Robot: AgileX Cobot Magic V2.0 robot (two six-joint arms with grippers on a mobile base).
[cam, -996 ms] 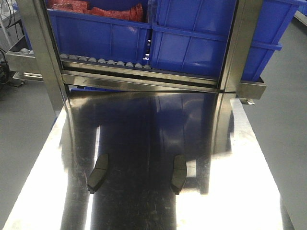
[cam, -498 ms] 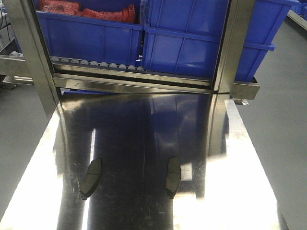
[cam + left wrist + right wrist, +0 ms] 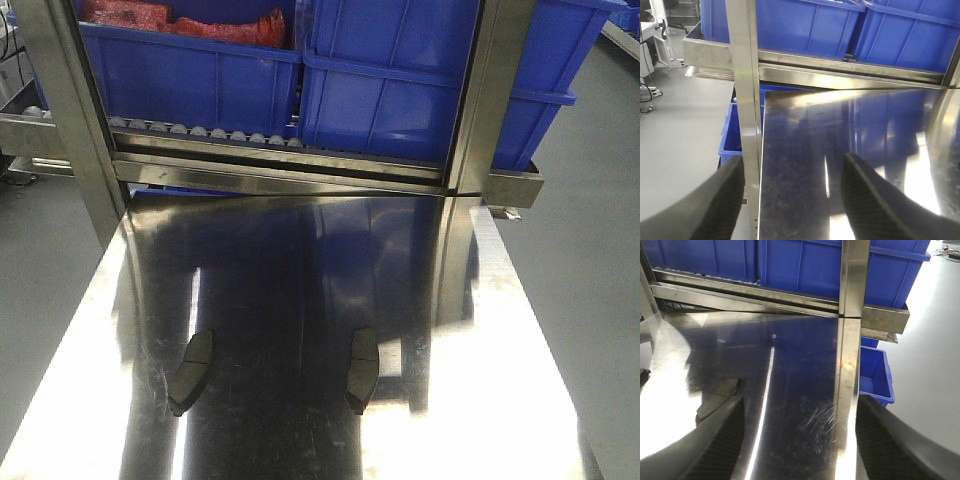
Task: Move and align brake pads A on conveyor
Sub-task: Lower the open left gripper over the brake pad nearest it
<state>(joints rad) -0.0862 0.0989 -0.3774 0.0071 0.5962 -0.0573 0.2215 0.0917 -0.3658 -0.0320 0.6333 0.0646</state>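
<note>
Two brake pads lie flat on the shiny steel tabletop (image 3: 300, 440), a left pad (image 3: 190, 372) and a right pad (image 3: 361, 369), both lengthwise and roughly parallel. The right pad (image 3: 717, 397) also shows in the right wrist view, just beyond the left finger (image 3: 715, 440). My right gripper (image 3: 800, 402) is open above the table's right edge, holding nothing. My left gripper (image 3: 794, 162) is open over the table's left edge, nothing between its fingers. Neither gripper shows in the front view. The conveyor is at the table's far end.
A steel roller conveyor holds large blue bins (image 3: 390, 80) at the table's far end. Two upright steel posts, the left post (image 3: 60, 110) and the right post (image 3: 490, 90), flank it. A blue bin (image 3: 875, 372) sits on the floor to the right.
The whole front view has shifted slightly, so the conveyor and pads sit a little further left in the frame. The two pads keep their places on the table.
</note>
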